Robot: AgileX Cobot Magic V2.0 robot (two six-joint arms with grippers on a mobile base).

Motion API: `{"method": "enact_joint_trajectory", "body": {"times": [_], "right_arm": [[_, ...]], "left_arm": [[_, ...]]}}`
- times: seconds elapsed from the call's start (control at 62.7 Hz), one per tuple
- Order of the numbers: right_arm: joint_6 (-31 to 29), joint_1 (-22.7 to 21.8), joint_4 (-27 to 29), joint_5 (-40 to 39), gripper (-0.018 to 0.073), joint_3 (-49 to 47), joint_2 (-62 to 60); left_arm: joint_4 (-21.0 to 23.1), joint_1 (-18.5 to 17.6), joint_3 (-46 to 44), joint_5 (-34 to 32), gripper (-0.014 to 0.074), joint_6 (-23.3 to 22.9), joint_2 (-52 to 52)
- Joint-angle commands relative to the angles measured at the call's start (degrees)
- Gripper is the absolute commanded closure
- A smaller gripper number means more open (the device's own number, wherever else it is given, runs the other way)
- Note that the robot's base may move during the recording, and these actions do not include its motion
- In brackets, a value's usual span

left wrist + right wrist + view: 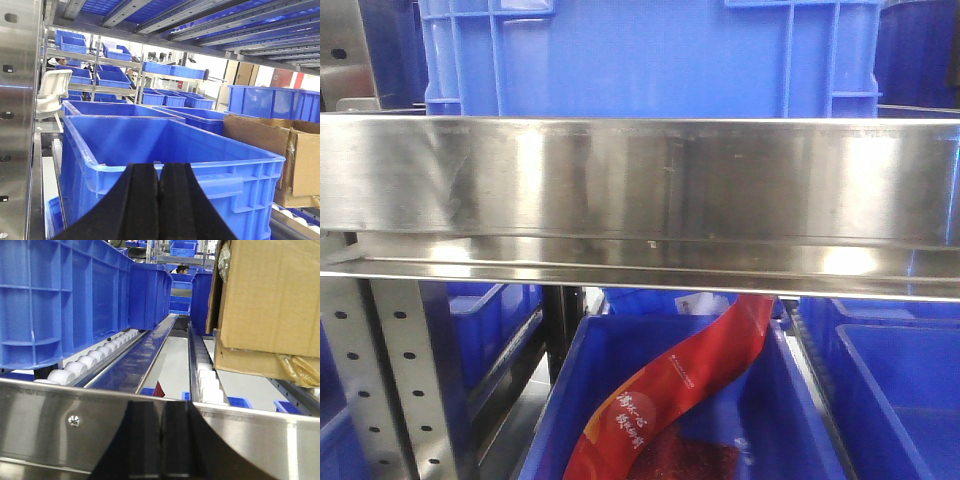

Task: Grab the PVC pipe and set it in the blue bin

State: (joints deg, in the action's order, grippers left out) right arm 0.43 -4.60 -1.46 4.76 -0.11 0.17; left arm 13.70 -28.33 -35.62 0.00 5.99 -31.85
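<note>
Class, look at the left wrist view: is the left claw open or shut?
Shut: the left claw's two black fingers press together, nothing between them.

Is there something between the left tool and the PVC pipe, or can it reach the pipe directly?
That cannot be settled: no view shows the PVC pipe. The left tool, shut and empty, faces the wall of a blue bin. The right tool, also shut, faces a steel shelf rail.

My left gripper (pixel 159 200) sat at the bottom centre of its wrist view, jaws pressed together; my right gripper (pixel 161 450) likewise closed, empty
</note>
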Motion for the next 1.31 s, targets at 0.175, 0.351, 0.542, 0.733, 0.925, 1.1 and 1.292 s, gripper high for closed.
{"method": "enact_joint_trajectory", "body": {"times": [0.175, 0.351, 0.542, 0.733, 0.925, 1.1, 1.292], "right_arm": [[-0.4, -0.4, 0.3, -1.7, 0.0727, 0.1, -0.2], [-0.4, -0.4, 0.3, -1.7, 0.0727, 0.1, -0.2], [-0.4, -0.4, 0.3, -1.7, 0.0727, 0.1, -0.2], [-0.4, -0.4, 0.3, -1.7, 0.0727, 0.1, -0.2], [-0.4, -0.4, 0.3, -1.7, 0.0727, 0.1, -0.2], [-0.4, -0.4, 0.3, -1.7, 0.0727, 0.1, -0.2], [-0.4, -0.4, 0.3, -1.8, 0.0727, 0.1, -0.2]], "left_arm": [[0.1, -0.3, 0.0, -1.1, 0.0707, 0.2, 0.3], [-1.0, 0.9, 0.0, -2.2, 0.0707, 0.3, 0.6], [-3.2, 7.4, 5.2, -2.0, 0.0707, 1.5, 1.8], [-3.6, 14.5, 17.3, -6.2, 0.0707, 1.5, 8.4], [-3.6, 20.5, 28.1, -6.4, 0.0707, 1.5, 20.5], [-7.8, 24.6, 34.6, 1.5, 0.0707, 1.5, 31.3], [-10.9, 28.3, 35.6, 4.2, 0.0707, 0.5, 31.9]]}}
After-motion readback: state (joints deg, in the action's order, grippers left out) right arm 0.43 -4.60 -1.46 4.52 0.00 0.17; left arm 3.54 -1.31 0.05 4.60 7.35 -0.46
